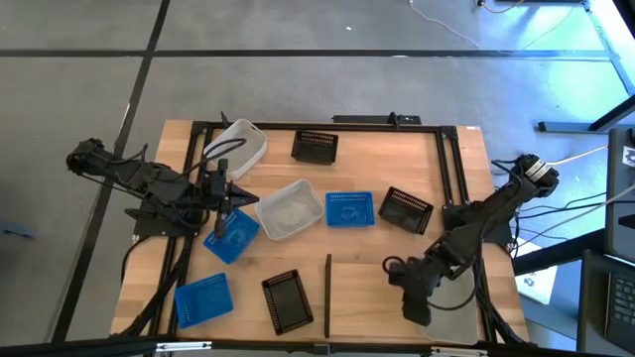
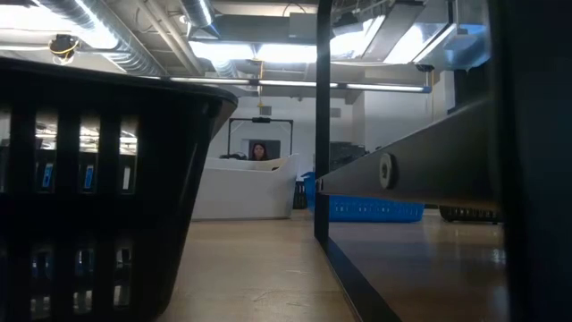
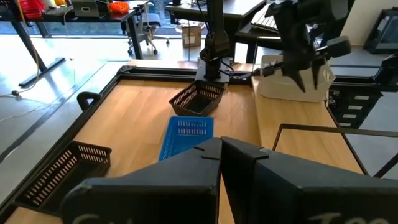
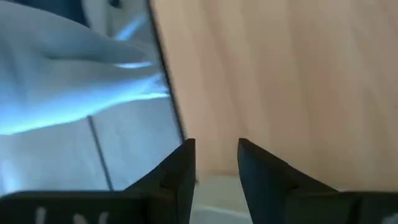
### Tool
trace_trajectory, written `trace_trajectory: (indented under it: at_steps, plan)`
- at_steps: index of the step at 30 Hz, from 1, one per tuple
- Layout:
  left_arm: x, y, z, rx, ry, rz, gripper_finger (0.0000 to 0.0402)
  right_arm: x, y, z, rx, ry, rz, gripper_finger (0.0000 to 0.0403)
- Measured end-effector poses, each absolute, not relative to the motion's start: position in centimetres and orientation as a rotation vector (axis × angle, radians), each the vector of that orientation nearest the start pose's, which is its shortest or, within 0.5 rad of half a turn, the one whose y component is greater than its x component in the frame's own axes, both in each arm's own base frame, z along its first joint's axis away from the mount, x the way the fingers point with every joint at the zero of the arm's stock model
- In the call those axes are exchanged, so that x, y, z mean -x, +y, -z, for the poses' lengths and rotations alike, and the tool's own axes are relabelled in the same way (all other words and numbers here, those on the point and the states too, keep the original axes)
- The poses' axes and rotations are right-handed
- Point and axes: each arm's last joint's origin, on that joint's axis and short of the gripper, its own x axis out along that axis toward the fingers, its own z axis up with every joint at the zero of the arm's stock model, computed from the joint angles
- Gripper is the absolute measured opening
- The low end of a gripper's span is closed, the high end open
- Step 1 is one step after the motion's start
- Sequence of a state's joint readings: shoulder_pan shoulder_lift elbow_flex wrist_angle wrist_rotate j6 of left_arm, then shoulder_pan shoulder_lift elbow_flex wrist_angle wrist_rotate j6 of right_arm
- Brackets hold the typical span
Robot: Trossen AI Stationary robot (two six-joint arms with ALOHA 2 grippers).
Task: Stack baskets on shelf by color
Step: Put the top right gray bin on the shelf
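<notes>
Surface (image 1: 377,149) cluttered; left end effector (image 1: 230,201) shut, empty, above blue basket (image 1: 231,236); right end effector (image 1: 415,302) open; descending closed risked shoving it.

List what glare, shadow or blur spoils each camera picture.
High view: blue-white light washes the floor at the upper right; the table is evenly lit. Low view: a black basket close to the lens is a backlit silhouette, and the ceiling lights flare white. Left wrist view: the right arm is a dark blur; the blue basket is sharp. Right wrist view: everything is soft, with a pale blue sheen.
</notes>
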State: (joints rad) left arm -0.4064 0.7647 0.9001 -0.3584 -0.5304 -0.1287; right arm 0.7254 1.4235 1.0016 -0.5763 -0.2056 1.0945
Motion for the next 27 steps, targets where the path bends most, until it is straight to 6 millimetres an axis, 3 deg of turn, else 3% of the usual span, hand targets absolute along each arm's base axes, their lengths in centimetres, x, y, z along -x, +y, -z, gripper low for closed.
trace_trajectory:
  at_steps: [4,18,27]
  plan:
    - [-14.8,-4.8,-35.8,0.027,0.191,-0.136,0.0,-20.9,19.6,-23.8,-0.709,1.304,-0.216,0.0117]
    - [-14.8,-4.8,-35.8,0.028,0.19,-0.136,0.0,-20.5,21.8,-20.8,-0.802,1.583,-0.185,0.0117]
    - [-14.8,-4.8,-35.8,0.028,0.19,-0.136,0.0,-19.8,22.3,-20.5,-0.803,1.666,-0.193,0.0117]
